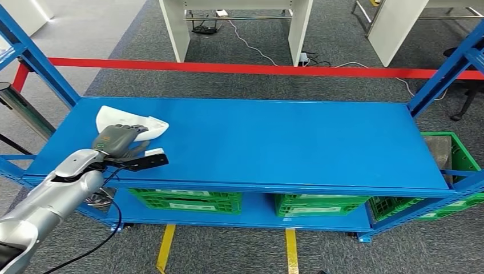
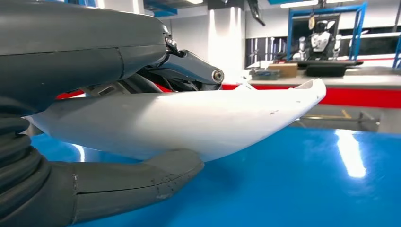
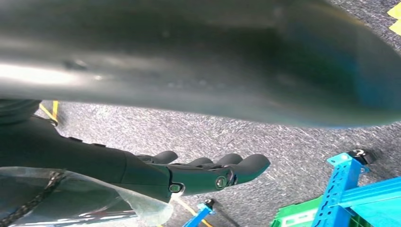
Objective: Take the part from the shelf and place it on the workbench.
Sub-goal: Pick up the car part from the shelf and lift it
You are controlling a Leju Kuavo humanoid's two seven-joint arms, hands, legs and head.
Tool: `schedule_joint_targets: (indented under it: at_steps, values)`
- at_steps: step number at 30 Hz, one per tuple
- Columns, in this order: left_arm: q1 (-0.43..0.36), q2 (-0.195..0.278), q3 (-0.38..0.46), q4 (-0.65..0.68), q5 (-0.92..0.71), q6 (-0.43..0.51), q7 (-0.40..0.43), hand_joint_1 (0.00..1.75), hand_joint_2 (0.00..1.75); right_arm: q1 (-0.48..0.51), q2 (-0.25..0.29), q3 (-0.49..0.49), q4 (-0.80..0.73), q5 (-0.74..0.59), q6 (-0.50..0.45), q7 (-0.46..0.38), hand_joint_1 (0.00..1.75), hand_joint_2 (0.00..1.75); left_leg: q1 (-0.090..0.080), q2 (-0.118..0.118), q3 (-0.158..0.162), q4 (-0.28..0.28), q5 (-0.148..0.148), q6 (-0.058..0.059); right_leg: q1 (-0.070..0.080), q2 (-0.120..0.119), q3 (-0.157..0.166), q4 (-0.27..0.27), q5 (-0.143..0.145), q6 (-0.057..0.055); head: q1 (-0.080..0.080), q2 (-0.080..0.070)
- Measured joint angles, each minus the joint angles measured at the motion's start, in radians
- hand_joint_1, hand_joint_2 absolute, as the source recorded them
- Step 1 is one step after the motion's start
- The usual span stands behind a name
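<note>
white part (image 1: pixel 132 124) half under left robot hand (image 1: pixel 119 140)

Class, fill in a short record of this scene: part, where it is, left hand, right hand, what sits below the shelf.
Part: white curved part
Where: just above the blue shelf top, near its left end
Left hand: grips the part
Right hand: hangs over grey carpet, holding nothing
Below: green crates on the lower shelf
</note>
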Motion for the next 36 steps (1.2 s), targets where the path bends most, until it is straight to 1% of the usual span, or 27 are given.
schedule_joint_targets:
  at_steps: [7,15,25,30,36]
  values:
    - [-0.009,-0.005,0.022,-0.062,0.018,-0.013,-0.002,1.75,1.75,0.0,0.0,0.0,0.0,-0.003,-0.001,-0.002,0.0,0.0,0.0,0.0,0.0,0.0,0.0,0.0,0.0,0.0,0.0,0.0,0.0,0.0,0.0,0.0]
    - [-0.026,0.006,0.037,-0.119,0.051,-0.057,-0.018,1.75,1.75,0.003,0.0,0.0,0.0,-0.013,-0.002,-0.003,0.0,0.0,0.0,0.0,0.0,0.0,0.0,0.0,0.0,0.0,0.0,0.0,0.0,0.0,0.0,0.0]
    - [-0.029,0.015,0.043,-0.158,0.059,-0.073,-0.026,1.75,1.75,0.004,0.0,0.0,0.0,-0.016,-0.002,-0.004,0.0,0.0,0.0,0.0,0.0,0.0,0.0,0.0,0.0,0.0,0.0,0.0,0.0,0.0,0.0,0.0]
    - [-0.022,0.025,0.031,-0.229,0.079,-0.115,-0.037,1.75,1.75,0.007,0.0,0.0,0.0,-0.024,-0.009,-0.007,0.0,0.0,0.0,0.0,0.0,0.0,0.0,0.0,0.0,0.0,0.0,0.0,0.0,0.0,0.0,0.0]
    - [-0.01,0.031,-0.012,-0.343,0.112,-0.183,-0.038,1.75,1.75,0.009,0.0,0.0,0.0,-0.033,-0.017,-0.016,0.0,0.0,0.0,0.0,0.0,0.0,0.0,0.0,0.0,0.0,0.0,0.0,0.0,0.0,0.0,0.0]
